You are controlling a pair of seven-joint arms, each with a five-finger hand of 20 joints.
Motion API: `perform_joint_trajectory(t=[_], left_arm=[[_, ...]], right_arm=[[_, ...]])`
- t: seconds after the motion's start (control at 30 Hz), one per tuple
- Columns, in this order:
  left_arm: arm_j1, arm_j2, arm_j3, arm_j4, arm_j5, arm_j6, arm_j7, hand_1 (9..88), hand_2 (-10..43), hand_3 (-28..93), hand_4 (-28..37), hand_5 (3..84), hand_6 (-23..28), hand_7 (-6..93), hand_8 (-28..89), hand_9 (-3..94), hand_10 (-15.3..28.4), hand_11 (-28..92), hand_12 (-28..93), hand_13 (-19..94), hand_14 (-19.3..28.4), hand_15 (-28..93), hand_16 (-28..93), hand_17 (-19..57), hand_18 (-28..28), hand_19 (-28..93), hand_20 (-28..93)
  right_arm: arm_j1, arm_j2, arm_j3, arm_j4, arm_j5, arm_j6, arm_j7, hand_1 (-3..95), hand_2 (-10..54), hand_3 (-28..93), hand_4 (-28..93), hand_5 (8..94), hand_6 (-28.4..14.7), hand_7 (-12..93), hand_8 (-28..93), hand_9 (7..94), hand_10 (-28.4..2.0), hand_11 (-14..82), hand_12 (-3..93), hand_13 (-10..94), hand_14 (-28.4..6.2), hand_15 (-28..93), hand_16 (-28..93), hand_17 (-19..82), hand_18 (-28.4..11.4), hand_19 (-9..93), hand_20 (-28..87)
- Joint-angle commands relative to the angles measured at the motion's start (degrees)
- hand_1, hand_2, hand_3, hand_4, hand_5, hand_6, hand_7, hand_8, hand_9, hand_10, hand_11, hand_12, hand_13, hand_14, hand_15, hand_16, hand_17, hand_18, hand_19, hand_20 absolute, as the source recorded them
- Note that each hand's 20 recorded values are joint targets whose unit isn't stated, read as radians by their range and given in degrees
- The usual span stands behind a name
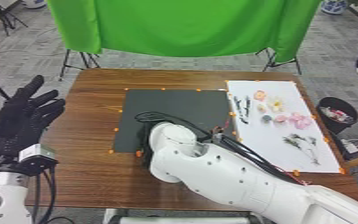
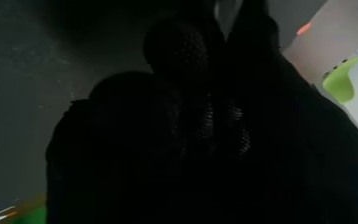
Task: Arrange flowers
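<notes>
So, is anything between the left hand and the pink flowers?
Yes: in the head view, the right arm, over the dark mat, stands between the left hand and the pink flowers on the white sheet.

A green cloth (image 1: 189, 25) hangs behind the brown wooden desk (image 1: 91, 175), black stand legs (image 1: 64, 64) beneath it on grey, patterned flooring (image 1: 171, 63); a dark bin (image 1: 334, 124) stands near the desk's right edge

Left hand (image 1: 17, 119) relaxed, fingers apart; right hand (image 1: 145, 136) tilted mostly sideways.
</notes>
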Motion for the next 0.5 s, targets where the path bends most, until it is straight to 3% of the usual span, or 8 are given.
perform_joint_trajectory(t=[0.03,0.1,0.13,0.17,0.27,0.37,0.43,0.5], left_arm=[[7.24,-0.89,-3.65,-2.24,-0.81,1.09,1.40,28.2,7.1,63,-22.0,33.0,7.1,8.3,-7,30.3,19.0,25,12,20,26.8,53,-11,-8.2,26.6,50,3],[8.51,-1.24,-4.36,-2.59,-1.11,1.45,1.96,28.2,7.1,63,-22.0,33.0,7.1,8.3,-8,30.3,19.0,25,12,20,26.8,53,-11,-8.2,26.7,50,3],[9.96,-1.54,-5.00,-2.99,-1.23,1.62,2.55,28.2,7.1,63,-22.0,33.0,7.0,8.3,-8,30.2,19.0,25,12,20,26.8,53,-11,-8.2,26.7,50,3],[11.72,-1.18,-5.52,-3.44,-1.97,2.29,3.99,28.2,7.1,63,-22.0,33.0,7.1,8.3,-8,30.3,18.9,25,12,20,26.8,53,-11,-8.2,26.7,50,3],[14.19,-1.47,-5.84,-3.94,-2.77,2.83,5.66,28.2,7.1,63,-22.0,33.0,7.1,8.3,-7,30.2,18.9,25,12,20,26.8,53,-11,-8.2,26.8,50,3],[15.79,-0.84,-5.99,-4.32,-3.52,3.63,7.64,28.2,7.2,62,-22.1,33.0,7.1,8.3,-7,30.2,19.0,25,11,20,26.9,53,-11,-8.3,26.8,50,3],[17.93,-0.45,-6.65,-4.72,-4.19,3.99,9.65,28.1,7.1,62,-22.2,33.0,7.1,8.3,-7,30.2,19.0,25,11,20,26.9,53,-11,-8.2,26.8,50,3],[19.12,-0.56,-7.01,-4.92,-4.41,4.13,10.48,27.9,7.1,62,-22.3,32.9,7.0,8.3,-8,30.2,18.9,25,11,20,26.9,53,-11,-8.3,26.9,50,3]], right_arm=[[3.19,2.95,-2.05,-4.80,-5.07,-0.96,2.38,42.7,-8.3,73,-17,79.2,-8.4,25,17,86.8,-14.3,42.8,22.3,88,-7.0,62,17,70,-7.0,93,24],[4.73,4.77,-2.24,-7.09,-2.89,0.29,2.39,37.5,-6.5,75,-17,78.4,-9.0,27,6,85.9,-14.9,43.7,22.5,88,-7.2,63,17,70,-6.8,93,24],[3.60,5.13,-0.50,-8.40,-5.07,-2.09,1.44,31.8,-4.1,75,-16,77.3,-10.0,29,-3,84.8,-16.0,44.6,22.6,87,-7.8,63,17,70,-6.6,93,23],[4.62,6.14,-0.79,-9.55,-5.36,-2.20,0.74,28.9,-2.7,74,-16,76.1,-10.5,30,-5,83.8,-16.8,45.3,22.8,87,-8.0,63,17,70,-6.5,93,23],[4.34,9.42,3.32,-14.26,-2.67,-5.82,-0.60,26.9,-1.2,74,-16,71.6,-12.5,27,-6,77.9,-19.3,46.7,22.2,84,-9.6,65,16,69,-6.8,93,20],[3.41,15.34,7.44,-19.42,-1.89,-7.01,-1.82,26.9,0.2,72,-16,66.7,-13.6,22,-6,72.5,-22.1,42.2,20.5,78,-13.6,64,13,64,-9.1,93,3],[2.21,19.73,10.21,-22.61,-1.38,-7.02,-1.41,27.1,0.8,72,-16,64.9,-13.9,20,-6,70.8,-23.6,37.8,19.7,75,-14.9,64,13,63,-10.5,93,-3],[-0.61,24.33,13.98,-25.49,-2.43,-8.57,-0.66,27.4,1.0,72,-16,64.1,-14.4,18,-6,70.2,-24.4,34.0,18.8,74,-15.6,63,12,62,-10.8,93,-8]])
